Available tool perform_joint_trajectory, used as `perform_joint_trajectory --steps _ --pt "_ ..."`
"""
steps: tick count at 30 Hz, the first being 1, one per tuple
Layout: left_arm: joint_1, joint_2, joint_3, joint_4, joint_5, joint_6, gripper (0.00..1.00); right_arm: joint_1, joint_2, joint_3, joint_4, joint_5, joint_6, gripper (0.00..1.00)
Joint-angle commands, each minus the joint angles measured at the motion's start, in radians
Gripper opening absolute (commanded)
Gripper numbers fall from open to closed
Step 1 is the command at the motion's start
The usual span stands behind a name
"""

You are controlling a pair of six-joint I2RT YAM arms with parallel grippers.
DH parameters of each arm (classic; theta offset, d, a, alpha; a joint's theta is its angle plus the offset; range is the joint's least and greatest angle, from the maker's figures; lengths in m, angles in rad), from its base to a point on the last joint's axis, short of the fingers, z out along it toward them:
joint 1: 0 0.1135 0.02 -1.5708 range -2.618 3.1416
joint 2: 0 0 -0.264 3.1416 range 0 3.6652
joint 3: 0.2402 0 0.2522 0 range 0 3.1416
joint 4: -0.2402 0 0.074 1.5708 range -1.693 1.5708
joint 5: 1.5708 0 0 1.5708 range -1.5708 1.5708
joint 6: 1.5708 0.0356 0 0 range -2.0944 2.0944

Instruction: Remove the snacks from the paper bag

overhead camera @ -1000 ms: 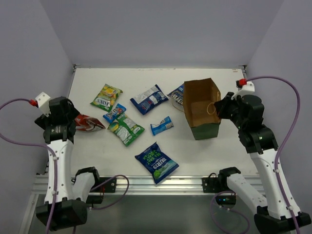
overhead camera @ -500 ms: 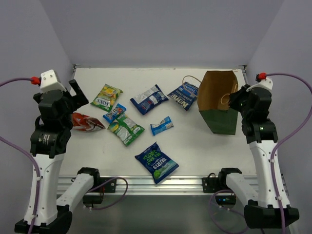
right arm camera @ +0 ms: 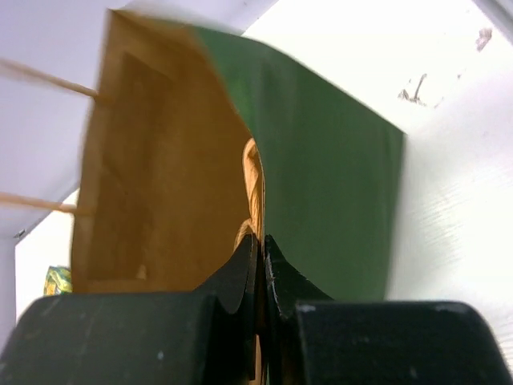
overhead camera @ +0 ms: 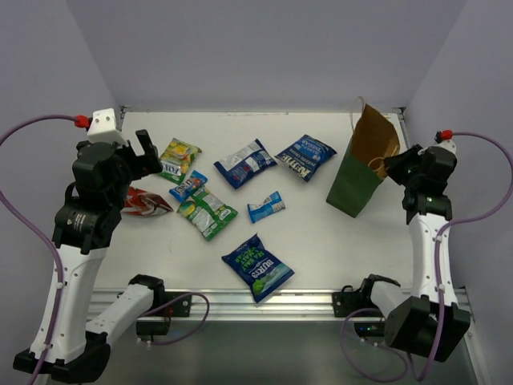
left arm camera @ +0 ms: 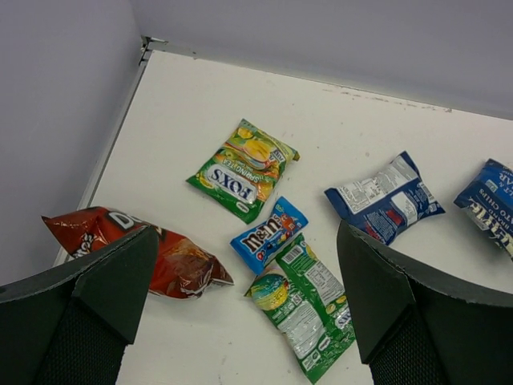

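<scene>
Bag (overhead camera: 353, 189) tilted at right of counter (overhead camera: 321, 241), rim pinched in right tool (right arm camera: 260, 243). Left tool (left arm camera: 248, 281) spread wide above eight snacks (overhead camera: 258, 269) lying loose on counter.

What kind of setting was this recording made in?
Probably a lab robot test cell: a white tabletop boxed in by plain pale wall panels, with an aluminium rail along its near edge.

The paper bag (overhead camera: 353, 186) is dark green outside, kraft brown inside.
</scene>
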State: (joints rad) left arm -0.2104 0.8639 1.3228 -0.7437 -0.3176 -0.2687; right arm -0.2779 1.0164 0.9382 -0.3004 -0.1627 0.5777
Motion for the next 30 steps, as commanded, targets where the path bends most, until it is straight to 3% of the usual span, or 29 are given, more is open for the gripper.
perform_joint_trajectory --steps 1,4,9,10,15,19,20,21,30 --pt "-0.009 0.0 0.029 0.0 0.029 0.022 1.0 -0.012 -0.012 -0.061 0.034 -0.09 -0.001 0.0" --pt "-0.011 0.009 0.041 0.001 0.041 0.02 1.0 -0.012 -0.05 -0.067 -0.014 -0.069 -0.019 0.01" --pt "-0.011 0.02 0.049 0.001 0.043 0.02 1.0 -0.014 -0.096 -0.01 -0.132 0.012 -0.076 0.16" --pt "-0.011 0.021 0.049 0.001 0.043 0.02 1.0 -0.012 -0.104 -0.003 -0.144 0.035 -0.085 0.25" --pt "-0.011 0.029 0.05 0.003 0.043 0.02 1.0 -0.012 -0.124 0.066 -0.187 0.045 -0.133 0.47" --pt "-0.011 0.03 0.053 0.001 0.055 0.019 1.0 -0.012 -0.116 0.16 -0.235 0.022 -0.164 0.76" --pt "-0.011 0.03 0.055 0.001 0.058 0.019 1.0 -0.012 -0.121 0.172 -0.25 0.011 -0.167 0.92" --pt "-0.011 0.032 0.059 0.0 0.058 0.019 1.0 -0.012 -0.13 0.186 -0.256 0.0 -0.167 0.97" --pt "-0.012 0.064 0.203 -0.017 0.043 0.046 1.0 0.035 -0.214 0.441 -0.376 0.046 -0.243 0.99"
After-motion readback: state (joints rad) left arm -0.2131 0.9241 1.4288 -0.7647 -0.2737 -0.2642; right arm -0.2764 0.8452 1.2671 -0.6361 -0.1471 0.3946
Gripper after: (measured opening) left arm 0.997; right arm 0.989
